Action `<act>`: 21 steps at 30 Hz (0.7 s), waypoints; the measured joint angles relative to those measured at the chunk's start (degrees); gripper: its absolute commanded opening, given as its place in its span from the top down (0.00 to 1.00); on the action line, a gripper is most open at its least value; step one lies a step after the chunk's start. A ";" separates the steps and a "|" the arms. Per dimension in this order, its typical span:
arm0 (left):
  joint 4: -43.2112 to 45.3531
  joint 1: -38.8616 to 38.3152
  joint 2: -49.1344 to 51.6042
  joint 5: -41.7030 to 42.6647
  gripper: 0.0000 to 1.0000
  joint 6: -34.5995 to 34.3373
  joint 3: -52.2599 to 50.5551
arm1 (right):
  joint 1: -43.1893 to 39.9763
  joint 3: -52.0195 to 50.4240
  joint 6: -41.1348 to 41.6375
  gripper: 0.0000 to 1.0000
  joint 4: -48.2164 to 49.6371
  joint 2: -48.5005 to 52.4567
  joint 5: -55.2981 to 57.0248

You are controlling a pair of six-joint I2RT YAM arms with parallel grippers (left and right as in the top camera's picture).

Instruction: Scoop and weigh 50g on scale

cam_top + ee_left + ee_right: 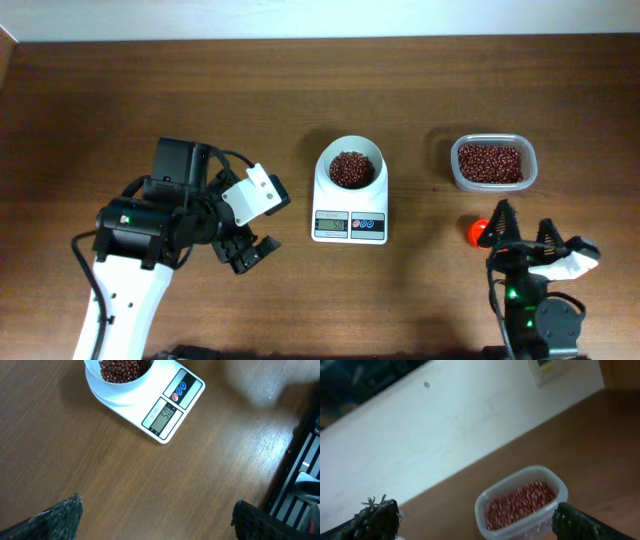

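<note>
Wooden table (150,90) bears scale (349,224), both hands open.

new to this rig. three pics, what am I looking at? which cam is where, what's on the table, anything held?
Two robot arms work at a wooden table. The wide picture is from a fixed camera overhead. The other two come from cameras on each arm's wrist, so the dark shapes in their bottom corners are that arm's own fingers.

In the overhead view the left gripper and right gripper are both open and hold nothing.

In the middle sits a white digital scale with a round white bowl of red beans on it. The left wrist view shows its display; it appears to read 50. To the right stands a clear plastic tub of red beans, also in the right wrist view. A small orange-red thing lies beside the right gripper; I cannot tell what it is.
</note>
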 measured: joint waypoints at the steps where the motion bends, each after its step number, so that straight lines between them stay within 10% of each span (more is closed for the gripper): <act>1: 0.02 0.00 0.00 0.00 0.01 0.00 0.00 | 0.00 -1.18 -0.13 0.01 1.40 -0.61 0.02; 21: 0.00 0.00 0.00 0.00 0.01 0.00 0.00 | 0.07 -5.57 -14.34 0.01 5.77 -0.92 -2.43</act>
